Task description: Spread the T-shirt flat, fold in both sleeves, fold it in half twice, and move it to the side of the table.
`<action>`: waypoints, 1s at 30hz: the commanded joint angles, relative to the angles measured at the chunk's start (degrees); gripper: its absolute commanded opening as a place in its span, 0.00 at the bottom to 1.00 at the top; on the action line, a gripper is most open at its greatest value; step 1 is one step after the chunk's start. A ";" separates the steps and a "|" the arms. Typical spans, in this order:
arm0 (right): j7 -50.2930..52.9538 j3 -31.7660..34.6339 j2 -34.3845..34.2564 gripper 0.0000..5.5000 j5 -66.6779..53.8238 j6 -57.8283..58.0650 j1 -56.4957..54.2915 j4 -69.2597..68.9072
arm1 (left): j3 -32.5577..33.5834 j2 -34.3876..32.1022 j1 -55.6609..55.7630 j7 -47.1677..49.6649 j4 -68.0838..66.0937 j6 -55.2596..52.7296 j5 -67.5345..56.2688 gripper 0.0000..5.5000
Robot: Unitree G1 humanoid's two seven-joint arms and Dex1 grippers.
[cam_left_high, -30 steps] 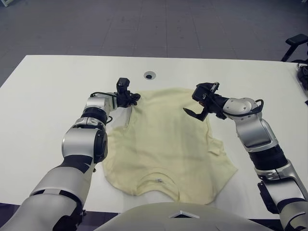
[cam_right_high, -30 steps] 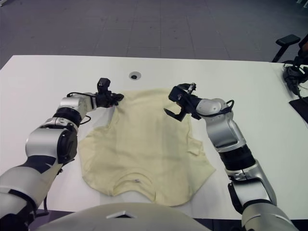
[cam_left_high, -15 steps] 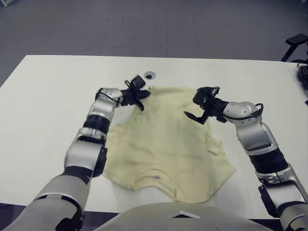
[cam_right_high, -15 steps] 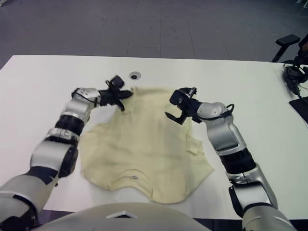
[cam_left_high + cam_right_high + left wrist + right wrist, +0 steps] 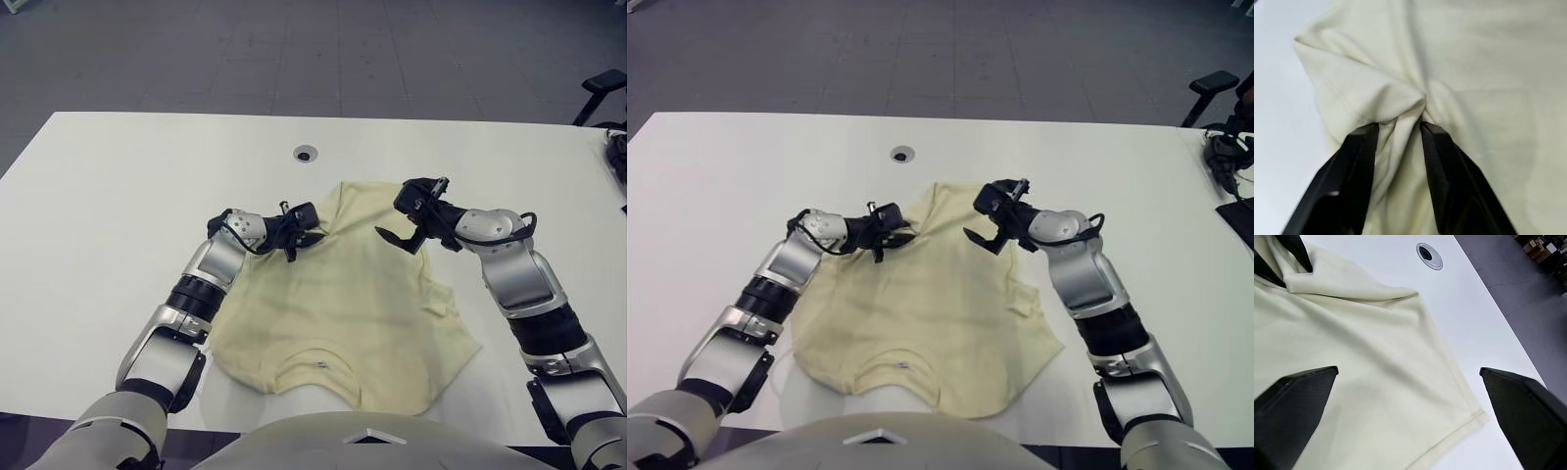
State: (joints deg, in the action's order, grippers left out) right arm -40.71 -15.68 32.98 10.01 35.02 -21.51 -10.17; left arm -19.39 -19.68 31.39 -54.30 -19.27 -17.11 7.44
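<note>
Since 1 second ago, the left gripper [image 5: 1399, 125], clamped on a bunch of the pale yellow cotton T-shirt [image 5: 343, 313] lying on the white table [image 5: 118, 176], has dragged its far-left corner inward. The right gripper [image 5: 409, 213] hovers wide open above the cloth. This looks like a side fold starting.

On the table [image 5: 118, 166], the T-shirt [image 5: 343, 304], with the collar [image 5: 318, 364] at the near edge and the hem on the far side. Between the pinching fingers of the left gripper [image 5: 1399, 125], a bunched fold from the far left hem corner, lying over the body of the cloth. To that gripper's right, near but apart, the right gripper [image 5: 1408, 372], fingers spread wide, above the far right part of the T-shirt. Beyond both grippers, on bare tabletop, a cable grommet [image 5: 306, 154], nearer the left gripper. Behind both grippers, toward the robot, the rest of the cloth.
</note>
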 commanded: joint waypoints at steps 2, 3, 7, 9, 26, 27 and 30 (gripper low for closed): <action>0.34 -0.86 1.14 0.98 0.70 0.15 1.86 -0.73 | 4.84 -3.07 3.23 -7.46 6.09 -11.68 -8.92 0.47; 0.51 -0.87 1.14 0.98 0.71 0.20 1.98 -0.75 | 6.23 -3.17 4.34 -7.40 5.70 -13.49 -10.34 0.51; 1.05 -0.92 0.86 0.98 0.69 0.29 1.84 -0.59 | 11.01 -1.11 9.88 0.39 -3.17 -18.83 -11.56 0.63; 1.24 -0.85 0.79 0.98 0.64 0.38 1.84 -0.62 | 11.74 0.34 11.34 2.71 -7.66 -19.82 -12.11 0.70; 1.43 -1.01 0.62 0.98 0.71 0.38 1.27 -0.22 | 9.29 4.77 13.77 3.64 -16.16 -22.34 -14.37 0.48; 1.47 -1.00 0.60 0.98 0.70 0.40 1.31 -0.24 | 9.27 4.78 13.91 3.88 -16.57 -22.19 -14.33 0.44; 1.60 -0.98 0.59 0.98 0.71 0.42 1.50 -0.34 | 9.67 4.85 14.68 4.12 -17.57 -22.10 -14.72 0.34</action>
State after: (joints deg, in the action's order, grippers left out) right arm -39.45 -16.50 33.51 10.31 35.13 -19.68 -10.18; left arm -9.70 -14.66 44.09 -50.52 -35.97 -39.22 -7.89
